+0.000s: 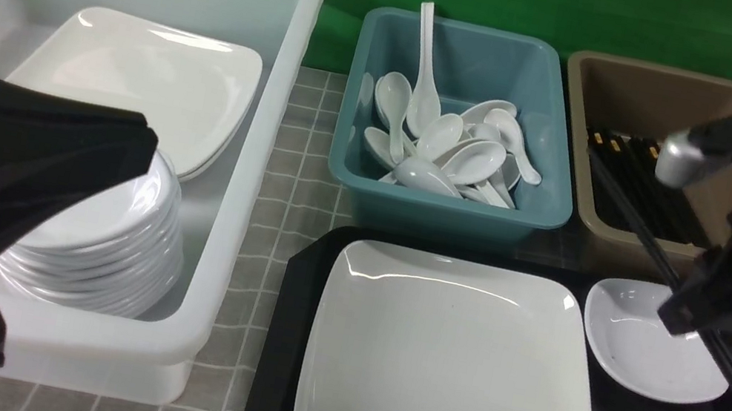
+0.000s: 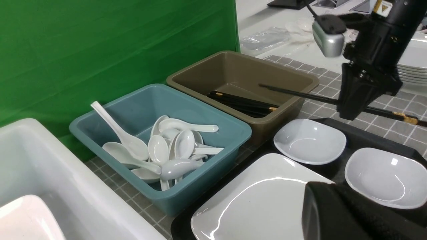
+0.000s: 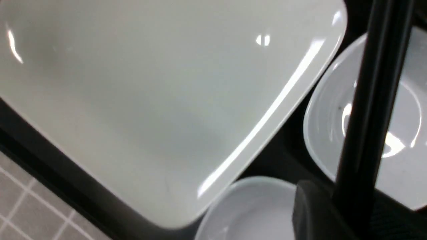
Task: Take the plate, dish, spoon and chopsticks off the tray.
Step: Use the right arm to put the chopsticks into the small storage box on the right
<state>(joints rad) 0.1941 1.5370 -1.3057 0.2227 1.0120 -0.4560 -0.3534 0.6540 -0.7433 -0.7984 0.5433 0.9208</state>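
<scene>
A big translucent white tub (image 1: 260, 164) stands on the left of the desk (image 1: 304, 149), which wears a grey checked cloth. Inside it, large square white plates (image 1: 146, 84) lean toward the back and a stack of small white dishes (image 1: 118, 245) sits nearer the front. Beside it is a teal tub (image 1: 455, 214) holding a heap of white soup spoons (image 1: 450, 153) – one long-handled spoon (image 1: 424, 65) stands up against the back wall. To its right, a brown tub (image 1: 650, 90) holds black chopsticks with gold bands (image 1: 650, 173). A green backdrop (image 1: 523, 0) hangs behind them all.
</scene>
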